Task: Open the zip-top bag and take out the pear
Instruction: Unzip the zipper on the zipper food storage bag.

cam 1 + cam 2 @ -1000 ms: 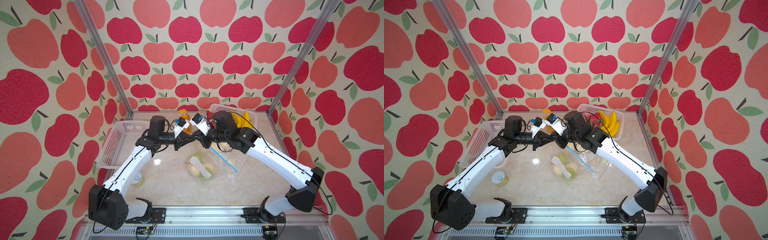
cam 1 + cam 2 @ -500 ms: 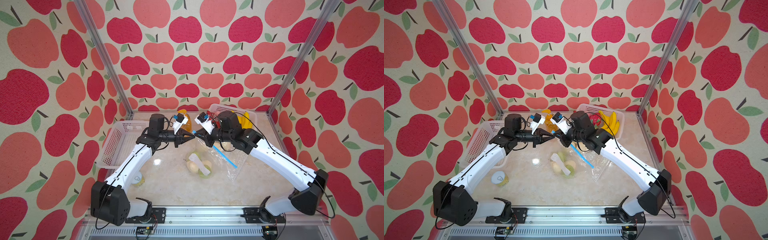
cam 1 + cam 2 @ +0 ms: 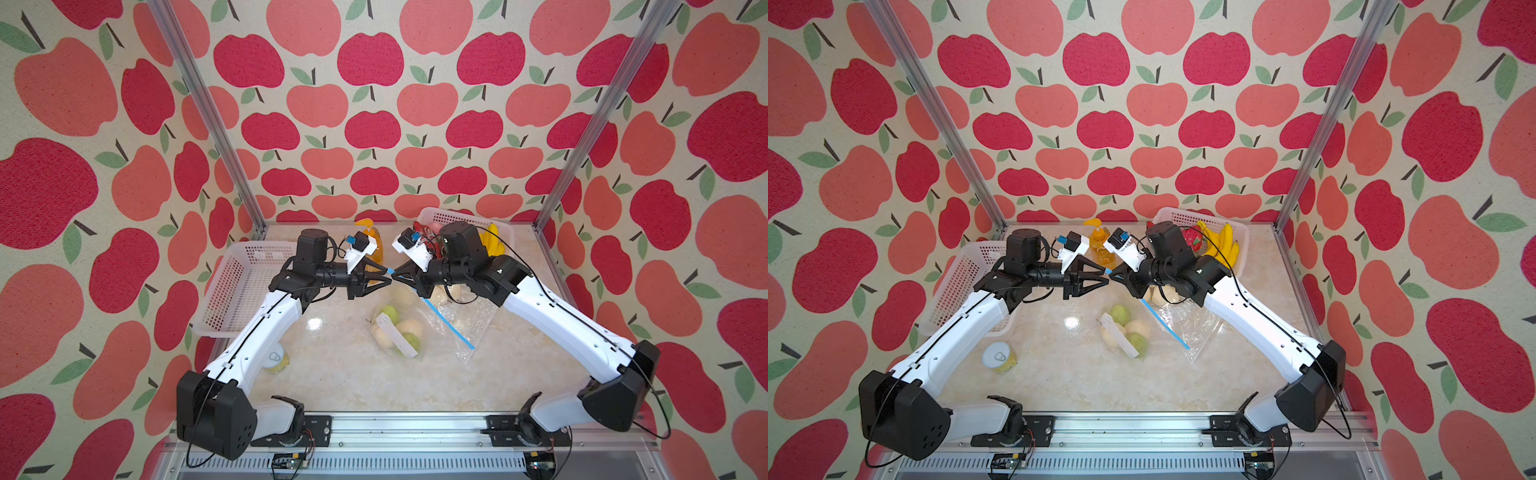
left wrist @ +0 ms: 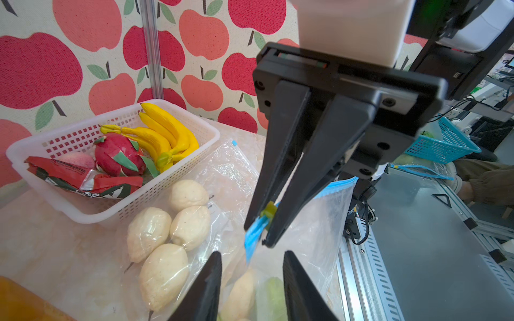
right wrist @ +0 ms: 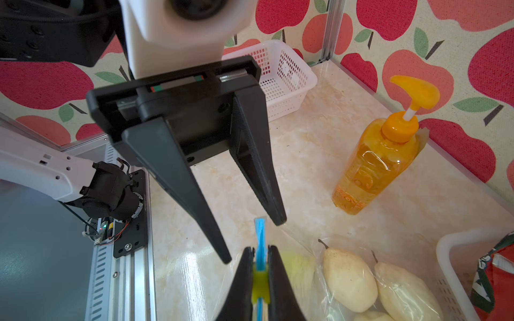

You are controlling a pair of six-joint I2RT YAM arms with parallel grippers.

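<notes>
While both arms reach in & meet tip to tip above the marble table (image 3: 340,374), the right gripper (image 5: 261,250) is clamped on the blue zip strip of the zip-top bag (image 3: 469,328), w/ a small yellow piece (image 5: 260,280) on the strip pinched btwn its fingers. Opposite, the left gripper (image 4: 251,254) has its jaws apart; the strip's free end sits at the gap btwn its tips, touching neither as far as I can see. From the grip the strip slants down toward the front, clear plastic draping to the tabletop. Pale pears (image 4: 150,230) lie in clear plastic under the right arm, beside a white basket (image 4: 155,191) holding bananas (image 4: 172,130); can't tell if that plastic is the held bag. An orange soap bottle (image 5: 375,166) stands behind the grippers.
</notes>
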